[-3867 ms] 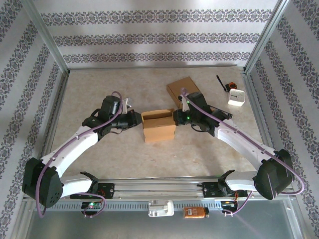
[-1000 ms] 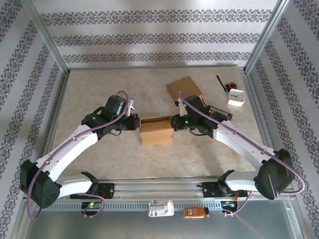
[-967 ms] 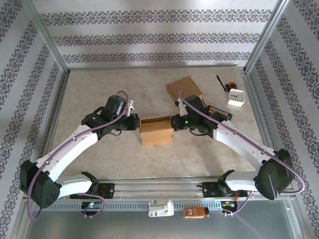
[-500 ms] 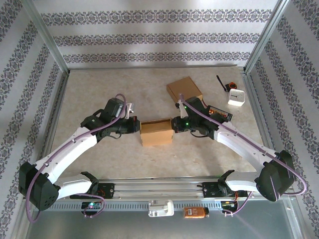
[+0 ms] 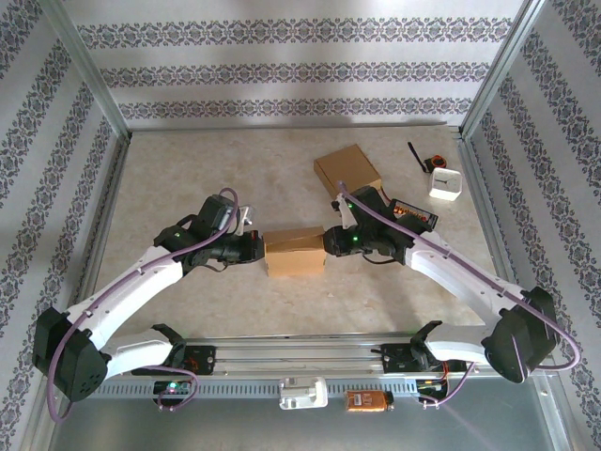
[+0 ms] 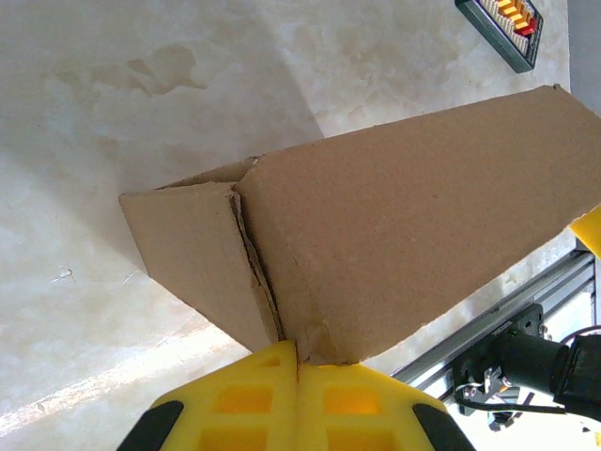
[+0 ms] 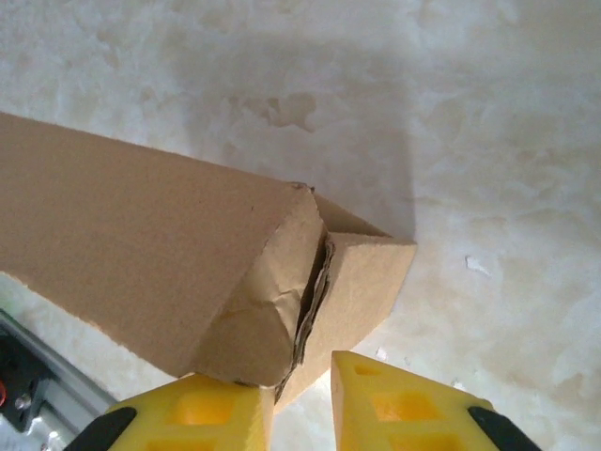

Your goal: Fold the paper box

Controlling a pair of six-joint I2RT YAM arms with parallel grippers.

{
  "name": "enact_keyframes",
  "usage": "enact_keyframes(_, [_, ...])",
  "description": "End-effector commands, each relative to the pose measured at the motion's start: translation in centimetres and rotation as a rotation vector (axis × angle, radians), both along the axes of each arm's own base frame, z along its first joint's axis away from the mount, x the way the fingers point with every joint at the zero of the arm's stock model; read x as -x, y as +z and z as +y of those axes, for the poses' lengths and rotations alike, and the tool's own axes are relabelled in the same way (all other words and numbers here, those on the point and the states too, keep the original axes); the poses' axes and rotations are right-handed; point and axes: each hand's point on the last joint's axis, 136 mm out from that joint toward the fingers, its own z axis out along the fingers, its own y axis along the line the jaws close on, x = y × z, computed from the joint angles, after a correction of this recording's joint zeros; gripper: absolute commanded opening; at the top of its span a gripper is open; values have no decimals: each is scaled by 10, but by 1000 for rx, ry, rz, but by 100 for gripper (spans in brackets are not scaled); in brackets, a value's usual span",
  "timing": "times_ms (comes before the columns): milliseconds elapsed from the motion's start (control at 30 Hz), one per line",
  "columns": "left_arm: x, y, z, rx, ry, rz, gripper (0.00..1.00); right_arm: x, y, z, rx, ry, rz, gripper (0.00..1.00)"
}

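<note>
Top external: the paper box (image 5: 294, 252) lay at mid-table, with one gripper at each of its ends.
Left gripper (image 6: 297, 357): fingers were closed together with no gap, and their tips butted against the box's end seam. No flap was visibly pinched.
Right gripper (image 7: 300, 376): jaws stood slightly apart, with the crumpled end flap's lower edge just above the gap, unclamped.
Risk, flap: the creased right flap looked likely to spring outward, because nothing clamped it.
Risk, tear: further pressure on the wrinkled cardboard could split the fold.
Risk, slide: a push from the left, unopposed on the right, could skid the box across the table (image 5: 188, 169).
Count, arms: two, each with one gripper.
Count, cardboard: two, the worked box and a second box (image 5: 347, 169) behind it, well apart.
Count, other on the table: one white container, one black tray, one tape measure and one black pen-like tool.
</note>
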Motion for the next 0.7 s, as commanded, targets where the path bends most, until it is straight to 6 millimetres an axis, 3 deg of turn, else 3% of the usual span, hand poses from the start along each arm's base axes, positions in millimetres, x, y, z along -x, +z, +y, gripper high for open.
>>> enact_keyframes(0, [23,-24,13,-83,4,114,3,10,26,1,-66,25,8,26])
enact_keyframes(300, [19,-23,8,-63,-6,96,5,-3,66,1,-208,-51,-58,37])
enact_keyframes(500, [18,-20,5,-57,-15,83,9,-33,57,4,-203,-185,-16,41])
enact_keyframes(667, [19,-20,7,-63,-14,80,9,-40,40,10,-180,-203,43,27])
